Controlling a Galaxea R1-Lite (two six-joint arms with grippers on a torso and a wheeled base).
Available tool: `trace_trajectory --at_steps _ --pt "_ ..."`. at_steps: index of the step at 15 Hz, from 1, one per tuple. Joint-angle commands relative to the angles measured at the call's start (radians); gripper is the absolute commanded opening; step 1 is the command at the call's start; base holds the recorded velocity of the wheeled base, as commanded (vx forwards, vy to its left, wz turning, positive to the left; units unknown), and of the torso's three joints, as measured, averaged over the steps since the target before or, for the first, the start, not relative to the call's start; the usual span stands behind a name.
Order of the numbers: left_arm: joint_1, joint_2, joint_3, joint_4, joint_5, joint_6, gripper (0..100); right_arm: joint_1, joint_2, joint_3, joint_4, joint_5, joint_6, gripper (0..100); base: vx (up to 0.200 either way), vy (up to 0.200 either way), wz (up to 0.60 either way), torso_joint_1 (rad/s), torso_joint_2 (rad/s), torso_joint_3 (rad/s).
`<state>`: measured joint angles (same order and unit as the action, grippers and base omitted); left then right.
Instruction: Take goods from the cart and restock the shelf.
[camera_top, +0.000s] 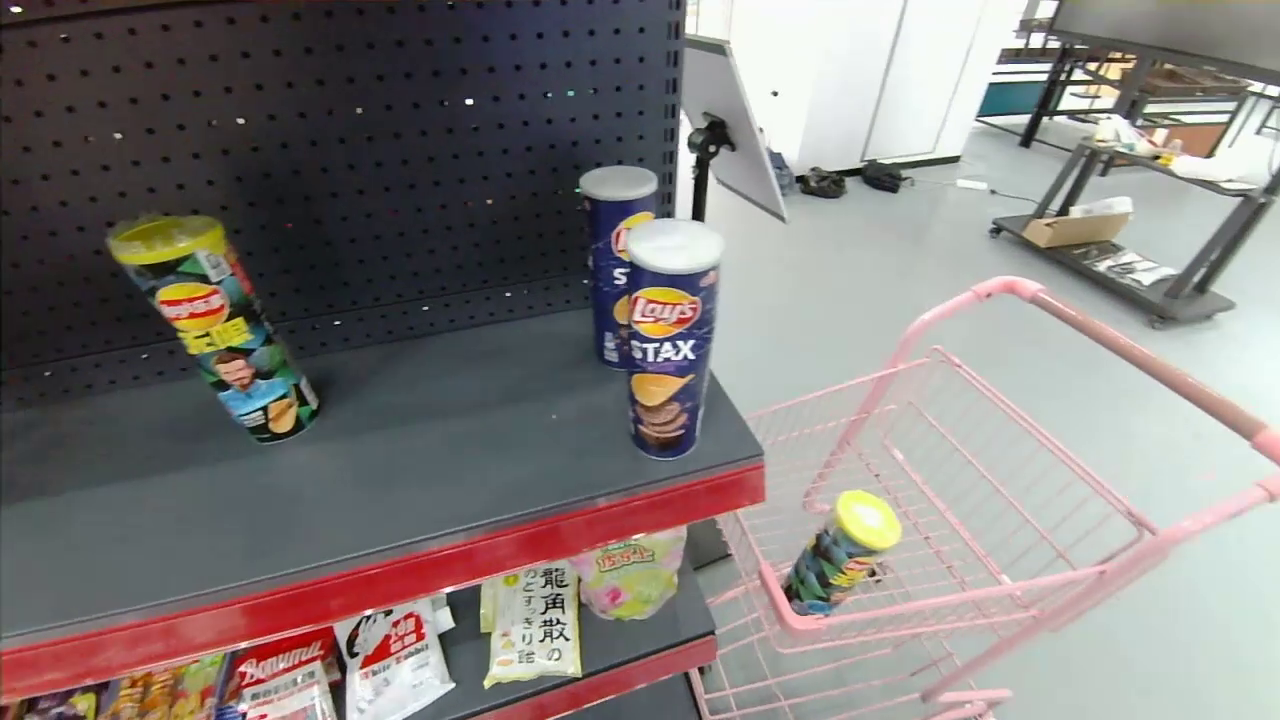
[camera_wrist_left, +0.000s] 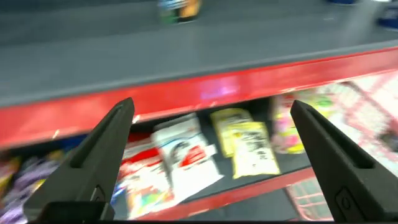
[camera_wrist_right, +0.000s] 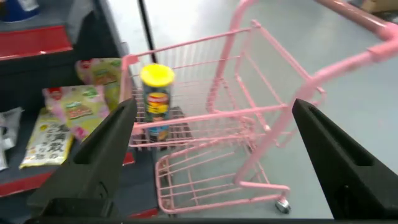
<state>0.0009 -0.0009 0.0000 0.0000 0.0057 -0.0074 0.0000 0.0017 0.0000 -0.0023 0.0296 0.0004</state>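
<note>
Head view first: one can with a yellow lid (camera_top: 843, 553) stands in the pink cart (camera_top: 1010, 300). It is in the corner of the top basket, the corner nearest the shelf (camera_top: 420, 480). I count one can in the cart.

On the top board of the shelf I count three cans. Two are blue with white lids. The front blue can (camera_top: 670, 340) stands near the red edge at the right end, close to the cart. The back blue can (camera_top: 617, 265) is just behind it. The third one, the shelf can with a yellow lid (camera_top: 215, 330), stands well apart from them on the left, near the black wall with holes (camera_top: 350, 130).

My right gripper (camera_wrist_right: 214, 162) has its two black fingers wide apart and holds nothing. It is back from the cart. The can in the cart (camera_wrist_right: 157, 99) is out in front of it and lower down. It shows between my two fingers, closer to one of them, and touches neither.

My left gripper (camera_wrist_left: 214, 155) also has its fingers wide apart and holds nothing. It is in front of the red edge (camera_wrist_left: 217, 87) of the top board, well apart from the can in the cart.

Snack bags (camera_top: 530, 620) lie in a row on the lower board. I cannot count them all.
</note>
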Motion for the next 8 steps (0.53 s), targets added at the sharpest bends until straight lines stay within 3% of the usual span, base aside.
trace_trajectory --at_steps 1,5,8 --pt "0.001 0.001 0.000 0.000 0.000 0.000 100 0.000 0.000 0.000 -0.001 0.001 0.000 100 0.000 0.000 0.00 0.000 0.00 0.000" --pt "0.001 0.001 0.000 0.000 0.000 0.000 100 0.000 0.000 0.000 -0.001 0.001 0.001 100 0.000 0.000 0.00 -0.014 0.02 0.020" --pt "0.001 0.001 0.000 0.000 0.000 0.000 100 0.000 0.000 0.000 -0.001 0.001 0.001 100 0.000 0.000 0.00 -0.136 0.34 0.196"
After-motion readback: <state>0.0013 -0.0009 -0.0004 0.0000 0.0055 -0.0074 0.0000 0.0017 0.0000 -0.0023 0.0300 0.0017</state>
